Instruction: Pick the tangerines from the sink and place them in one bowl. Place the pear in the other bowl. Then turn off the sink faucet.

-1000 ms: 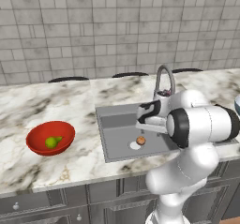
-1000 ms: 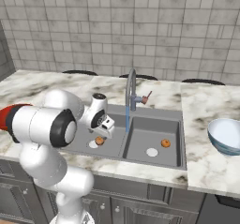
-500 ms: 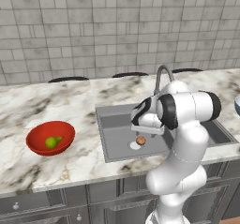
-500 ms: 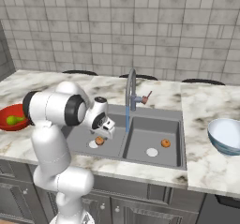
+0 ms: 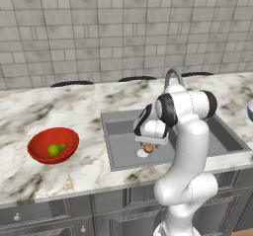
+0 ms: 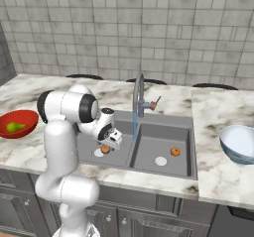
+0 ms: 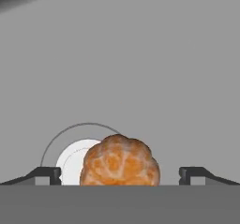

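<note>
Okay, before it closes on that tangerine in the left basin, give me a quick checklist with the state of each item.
1. Jaws open: ok, the gripper stands wide.
2. Round orange tangerine between the fingertips: ok, it sits in the gap beside the white round drain.
3. Tangerine centred: ok, it lies midway between the tips in the hand view.
4. Depth low enough to grip: cannot tell.
5. Pale bluish-white bowl ready on the right counter: ok, nothing seen in it.
6. Yellow-green pear placed: ok, it lies in the glossy red bowl.
</note>
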